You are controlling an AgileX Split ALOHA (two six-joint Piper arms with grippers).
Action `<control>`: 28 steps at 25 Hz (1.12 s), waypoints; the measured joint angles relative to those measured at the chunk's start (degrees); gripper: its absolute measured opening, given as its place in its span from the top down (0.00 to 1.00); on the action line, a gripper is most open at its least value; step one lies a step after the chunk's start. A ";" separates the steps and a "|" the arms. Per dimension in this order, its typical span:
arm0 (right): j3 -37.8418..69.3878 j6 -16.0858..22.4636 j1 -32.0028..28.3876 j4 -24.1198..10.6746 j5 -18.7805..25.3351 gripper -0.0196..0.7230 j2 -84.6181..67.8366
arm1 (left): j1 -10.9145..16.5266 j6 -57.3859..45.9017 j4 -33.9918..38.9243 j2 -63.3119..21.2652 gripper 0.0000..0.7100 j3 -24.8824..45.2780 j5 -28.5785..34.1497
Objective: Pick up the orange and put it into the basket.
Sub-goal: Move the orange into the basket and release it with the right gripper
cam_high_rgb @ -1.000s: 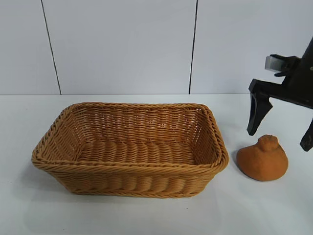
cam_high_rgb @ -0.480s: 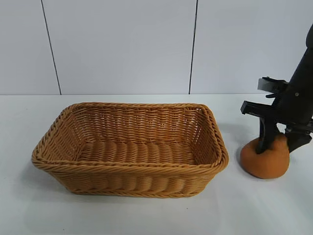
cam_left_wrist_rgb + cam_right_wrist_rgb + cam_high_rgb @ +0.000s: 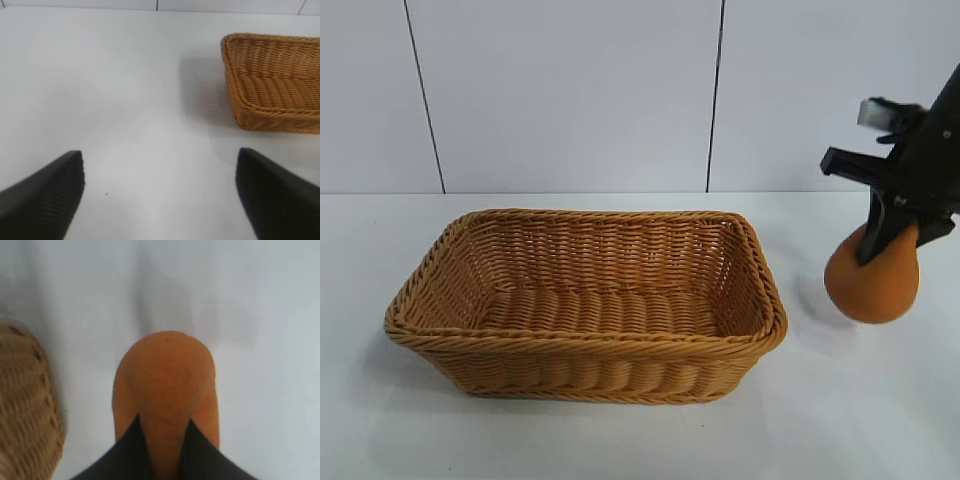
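The orange is hanging clear of the tabletop, to the right of the basket, pinched by its knob in the right tool. Largest first: the basket is sitting wide and empty, so the carry probably needs only to rise above its braided rim before crossing. The grip is looking narrow, so a slow swing seems wise. The left tool is hovering spread over bare tabletop, near the basket's far end.

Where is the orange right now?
In the exterior view the orange hangs off the table at the right, pinched at its top by the right gripper, just beside the basket, not over it.
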 joint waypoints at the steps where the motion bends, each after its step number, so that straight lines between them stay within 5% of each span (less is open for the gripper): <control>1: -0.53 0.00 0.82 0.00 0.69 0.93 -0.33 | 0.00 0.00 0.00 0.00 0.17 0.00 0.00; 10: -9.90 3.23 15.71 0.05 1.17 0.93 0.16 | 0.00 0.00 0.00 0.00 0.17 0.00 0.00; 18: -12.90 5.99 27.98 0.51 -5.12 0.93 9.21 | 0.00 0.00 0.00 0.00 0.17 0.00 0.00; 23: -12.90 6.43 30.67 0.86 -10.92 0.93 15.80 | 0.00 0.00 0.00 0.00 0.17 0.00 0.00; 28: -12.90 7.47 30.61 0.86 -11.80 0.93 19.64 | 0.00 0.00 0.00 0.00 0.17 0.00 0.00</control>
